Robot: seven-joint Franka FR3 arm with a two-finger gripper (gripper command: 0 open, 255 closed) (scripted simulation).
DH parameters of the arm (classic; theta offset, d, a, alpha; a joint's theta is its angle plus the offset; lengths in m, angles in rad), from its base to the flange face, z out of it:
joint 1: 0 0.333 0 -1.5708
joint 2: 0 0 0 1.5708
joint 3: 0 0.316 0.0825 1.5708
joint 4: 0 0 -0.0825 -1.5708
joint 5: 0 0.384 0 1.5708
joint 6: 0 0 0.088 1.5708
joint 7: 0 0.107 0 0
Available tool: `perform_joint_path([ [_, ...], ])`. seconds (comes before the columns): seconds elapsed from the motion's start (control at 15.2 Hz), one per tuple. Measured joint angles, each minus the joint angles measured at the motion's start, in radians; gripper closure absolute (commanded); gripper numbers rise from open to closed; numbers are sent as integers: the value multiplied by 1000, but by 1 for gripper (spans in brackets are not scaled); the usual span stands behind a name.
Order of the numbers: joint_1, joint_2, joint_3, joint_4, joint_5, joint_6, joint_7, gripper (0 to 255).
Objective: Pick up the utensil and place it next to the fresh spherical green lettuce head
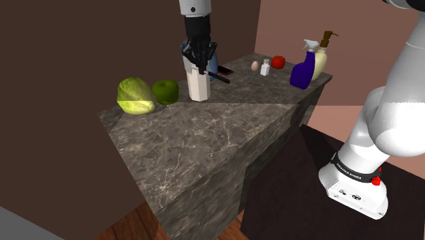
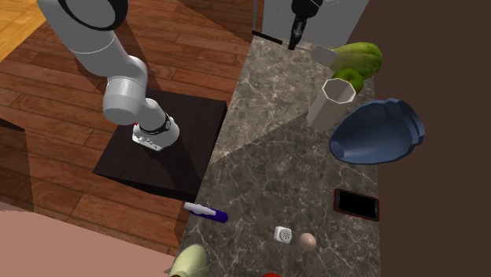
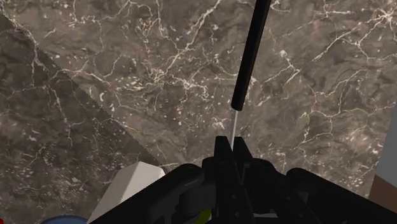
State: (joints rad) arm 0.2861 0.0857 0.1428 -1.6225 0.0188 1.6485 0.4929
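My black gripper hangs above the marble counter, to one side of a white faceted cup. It is shut on the thin metal end of a utensil, whose long black handle sticks out beyond the fingertips. In the shoulder view that handle slants down toward the view's right. The pale green lettuce head lies on the counter to the shoulder view's left of the cup, a dark green apple between them. The second exterior view has the gripper near the lettuce.
A dark blue vase lies behind the cup. Farther along the counter are a phone, a salt shaker, an egg, a tomato, a blue spray bottle and a soap dispenser. Bare marble lies in front of the lettuce.
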Motion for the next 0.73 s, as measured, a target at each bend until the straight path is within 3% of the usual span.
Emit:
perform_joint_path([
  [0.26,38,43,30,48,-6,-4,69,255],
  [0.73,42,44,32,-36,-6,81,75,255],
])
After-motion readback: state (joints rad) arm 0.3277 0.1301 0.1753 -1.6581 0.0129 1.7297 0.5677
